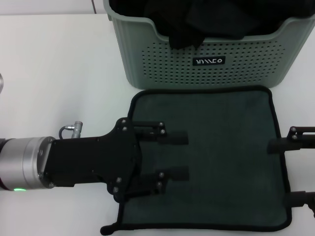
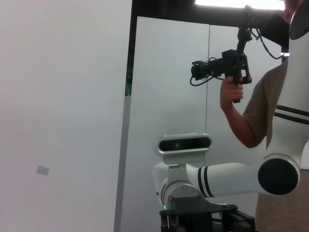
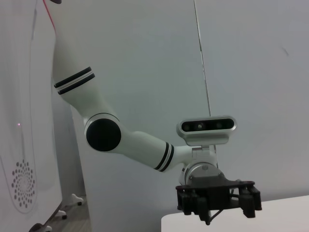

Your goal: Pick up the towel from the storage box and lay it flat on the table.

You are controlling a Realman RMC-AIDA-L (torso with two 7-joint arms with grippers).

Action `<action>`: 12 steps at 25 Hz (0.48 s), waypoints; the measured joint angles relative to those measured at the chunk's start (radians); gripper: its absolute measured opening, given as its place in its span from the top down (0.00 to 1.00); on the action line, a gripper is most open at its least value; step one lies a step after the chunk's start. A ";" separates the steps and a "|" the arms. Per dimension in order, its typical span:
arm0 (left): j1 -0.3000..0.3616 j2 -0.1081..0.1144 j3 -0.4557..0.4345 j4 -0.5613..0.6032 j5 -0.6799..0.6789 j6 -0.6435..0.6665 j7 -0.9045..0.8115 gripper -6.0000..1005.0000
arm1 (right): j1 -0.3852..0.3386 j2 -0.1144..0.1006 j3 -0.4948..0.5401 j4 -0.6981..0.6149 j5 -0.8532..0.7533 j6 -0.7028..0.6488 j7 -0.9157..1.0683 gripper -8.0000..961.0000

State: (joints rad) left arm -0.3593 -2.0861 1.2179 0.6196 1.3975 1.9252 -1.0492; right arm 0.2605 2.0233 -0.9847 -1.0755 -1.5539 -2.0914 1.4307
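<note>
The towel [image 1: 221, 147] lies spread flat on the white table [image 1: 54, 73], dark grey-green side up, with black edging and a small loop at its near left corner. It lies just in front of the sage-green storage box [image 1: 206, 64]. My left gripper [image 1: 187, 155] is open and empty over the towel's left half. My right gripper [image 1: 281, 172] is open and empty at the towel's right edge. The left wrist view shows the right gripper [image 2: 203, 220] from afar, and the right wrist view shows the left gripper [image 3: 218, 199].
Dark cloths [image 1: 206, 19] fill the storage box, some hanging over its dipped front rim. A person holding a jointed hand controller stands behind the robot in the left wrist view. The table stretches bare white to the left of the box.
</note>
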 joint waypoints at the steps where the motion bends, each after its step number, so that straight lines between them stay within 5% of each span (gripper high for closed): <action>1: 0.001 0.000 -0.002 0.000 0.000 0.000 0.003 0.50 | 0.000 0.000 0.000 0.001 0.000 0.000 -0.001 0.24; 12: 0.012 0.046 -0.050 -0.017 -0.001 0.058 0.009 0.50 | 0.100 0.000 -0.075 0.119 -0.009 0.077 -0.042 0.25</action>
State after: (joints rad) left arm -0.3478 -2.0397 1.1675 0.6024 1.3961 1.9827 -1.0402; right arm 0.3609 2.0234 -1.0597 -0.9569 -1.5626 -2.0148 1.3884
